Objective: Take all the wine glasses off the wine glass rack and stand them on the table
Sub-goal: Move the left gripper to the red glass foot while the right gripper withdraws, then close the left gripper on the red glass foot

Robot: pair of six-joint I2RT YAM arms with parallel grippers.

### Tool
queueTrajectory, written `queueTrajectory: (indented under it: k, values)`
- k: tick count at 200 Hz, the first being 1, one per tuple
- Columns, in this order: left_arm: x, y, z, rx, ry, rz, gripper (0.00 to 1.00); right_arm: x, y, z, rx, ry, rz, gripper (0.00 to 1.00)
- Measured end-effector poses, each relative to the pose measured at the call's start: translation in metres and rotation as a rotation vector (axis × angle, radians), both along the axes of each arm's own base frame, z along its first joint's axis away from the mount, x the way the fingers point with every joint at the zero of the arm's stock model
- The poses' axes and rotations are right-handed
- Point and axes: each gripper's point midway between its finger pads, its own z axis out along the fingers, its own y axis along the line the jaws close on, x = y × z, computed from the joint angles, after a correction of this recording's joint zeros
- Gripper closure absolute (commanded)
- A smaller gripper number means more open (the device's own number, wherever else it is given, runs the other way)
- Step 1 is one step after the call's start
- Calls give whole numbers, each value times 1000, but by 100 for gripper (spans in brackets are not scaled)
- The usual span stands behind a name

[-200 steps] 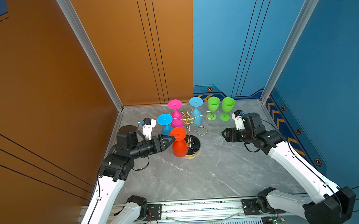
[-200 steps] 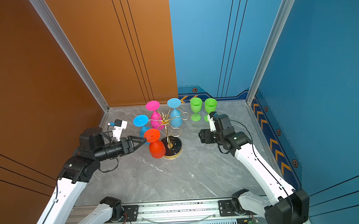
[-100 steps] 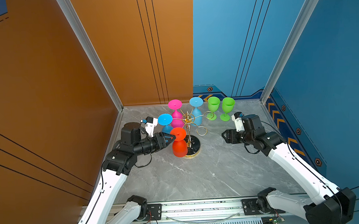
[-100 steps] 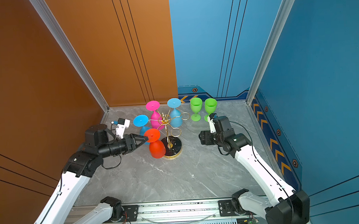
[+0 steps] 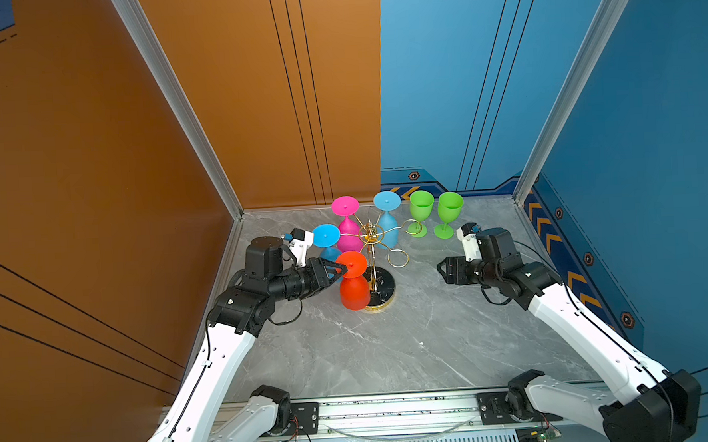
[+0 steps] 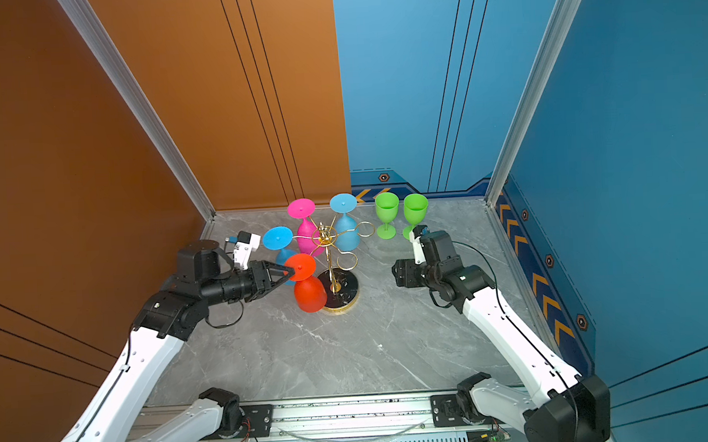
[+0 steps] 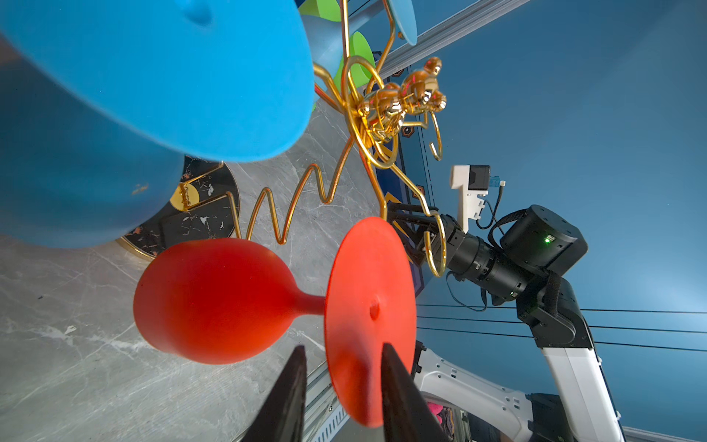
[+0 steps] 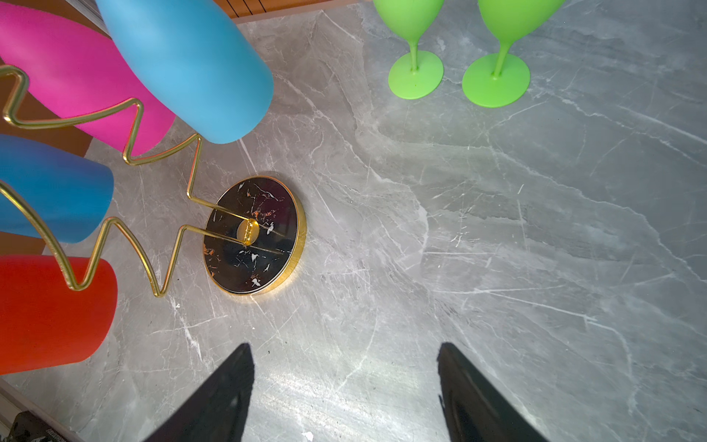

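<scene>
Red wine glass (image 5: 354,290) hung bowl-down from a loop arm of the wine glass rack (image 5: 372,267), on the rack's near-left side, its flat foot uppermost and right at the tips of the left fingers (image 5: 330,270). In the left wrist view those fingers stood narrowly parted astride the foot's rim, one on the bowl side and one on the outer face. A sliver of gap showed between the bowl-side finger and the disc; contact on the outer finger could not be told. The bowl hung just below and beyond the fingertips, close beside the rack's gold pole and near its black marbled base. Past the left fingers, on the same rack and also inverted, hung a blue glass (image 5: 326,235) just behind the red one, then a pink glass (image 5: 348,235) and a second blue glass (image 5: 387,228) on the far side. Two bare gold loops (image 5: 398,259) pointed toward the right fingers (image 8: 225,390). These were spread wide with only grey marbled bench (image 8: 497,229) showing between them, well apart from the rack, tips aimed toward its base. Two green wine glasses (image 5: 420,212) stood upright, side by side on the bench, beyond the right fingers near the back wall.
</scene>
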Motion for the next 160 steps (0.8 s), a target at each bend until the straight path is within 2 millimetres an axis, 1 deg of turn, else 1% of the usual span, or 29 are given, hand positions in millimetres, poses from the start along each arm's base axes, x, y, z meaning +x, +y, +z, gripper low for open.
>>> queueTrajectory:
  k: [34,67,106,160]
  values:
    - [2,-1,1,-2,5,2,72,0,0,0,0,-1,0,23]
    - [2,-1,1,-4,9,4,78,0,0,0,0,-1,0,23]
    - [2,-1,1,-5,8,5,82,0,0,1,1,-4,0,23]
    - [2,-1,7,-17,-12,8,87,0,0,-3,-1,0,0,23]
